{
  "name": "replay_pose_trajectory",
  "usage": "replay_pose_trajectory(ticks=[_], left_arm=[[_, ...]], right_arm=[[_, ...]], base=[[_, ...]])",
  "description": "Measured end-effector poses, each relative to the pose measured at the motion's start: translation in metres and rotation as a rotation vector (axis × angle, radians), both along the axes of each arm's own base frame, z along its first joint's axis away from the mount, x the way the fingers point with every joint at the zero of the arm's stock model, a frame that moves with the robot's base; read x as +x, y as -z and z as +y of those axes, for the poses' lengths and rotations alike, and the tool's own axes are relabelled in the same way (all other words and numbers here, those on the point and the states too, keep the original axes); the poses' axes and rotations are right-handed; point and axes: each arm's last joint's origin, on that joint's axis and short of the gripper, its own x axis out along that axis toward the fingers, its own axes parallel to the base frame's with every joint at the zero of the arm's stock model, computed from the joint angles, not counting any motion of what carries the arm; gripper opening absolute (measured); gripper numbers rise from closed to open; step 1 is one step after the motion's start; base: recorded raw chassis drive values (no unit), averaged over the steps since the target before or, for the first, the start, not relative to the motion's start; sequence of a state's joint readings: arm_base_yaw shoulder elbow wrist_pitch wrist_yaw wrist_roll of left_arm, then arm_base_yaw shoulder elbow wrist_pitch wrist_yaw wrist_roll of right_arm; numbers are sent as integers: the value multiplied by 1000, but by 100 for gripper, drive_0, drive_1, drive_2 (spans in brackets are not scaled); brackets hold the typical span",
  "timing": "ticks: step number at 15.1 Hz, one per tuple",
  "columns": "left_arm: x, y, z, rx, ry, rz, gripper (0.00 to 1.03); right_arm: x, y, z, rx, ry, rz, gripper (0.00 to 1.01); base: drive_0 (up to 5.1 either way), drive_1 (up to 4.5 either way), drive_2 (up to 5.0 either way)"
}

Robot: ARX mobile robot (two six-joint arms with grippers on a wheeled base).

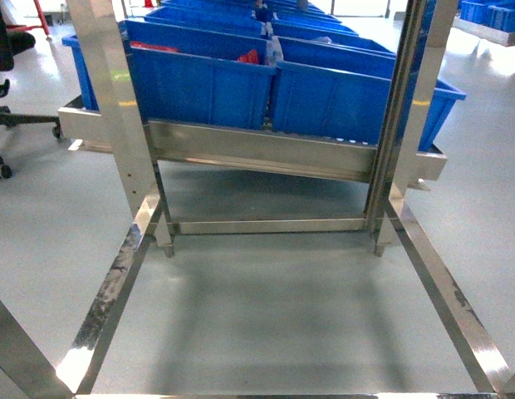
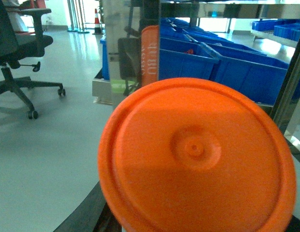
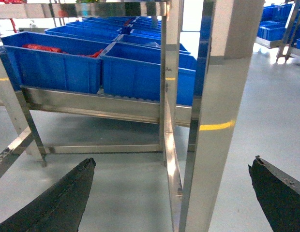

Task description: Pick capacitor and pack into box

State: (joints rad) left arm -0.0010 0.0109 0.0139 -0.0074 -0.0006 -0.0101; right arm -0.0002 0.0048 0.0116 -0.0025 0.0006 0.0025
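Right gripper (image 3: pixel 172 193) is hanging wide open, nothing between its black fingers (image 3: pixel 58 200), pointed at the steel rack (image 1: pixel 266 158) full of blue bins (image 1: pixel 199 79). The round end of an orange capacitor fills much of the left wrist view (can't tell that gripper's state). No pink box visible anywhere.

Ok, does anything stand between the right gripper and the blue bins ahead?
Yes. A steel post stands just ahead of the right gripper, between its open jaws, with the blue bins behind it. No box shows in any view.
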Motion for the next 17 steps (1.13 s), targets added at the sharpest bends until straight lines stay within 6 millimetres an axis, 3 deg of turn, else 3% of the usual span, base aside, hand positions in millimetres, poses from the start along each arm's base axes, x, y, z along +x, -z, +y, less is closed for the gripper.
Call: replay_pose_trajectory(ticks=[17], left_arm=[[0, 0, 0, 0, -2, -1, 44]], right_arm=[[0, 0, 0, 0, -1, -3, 98]], base=[[-494, 251, 251]])
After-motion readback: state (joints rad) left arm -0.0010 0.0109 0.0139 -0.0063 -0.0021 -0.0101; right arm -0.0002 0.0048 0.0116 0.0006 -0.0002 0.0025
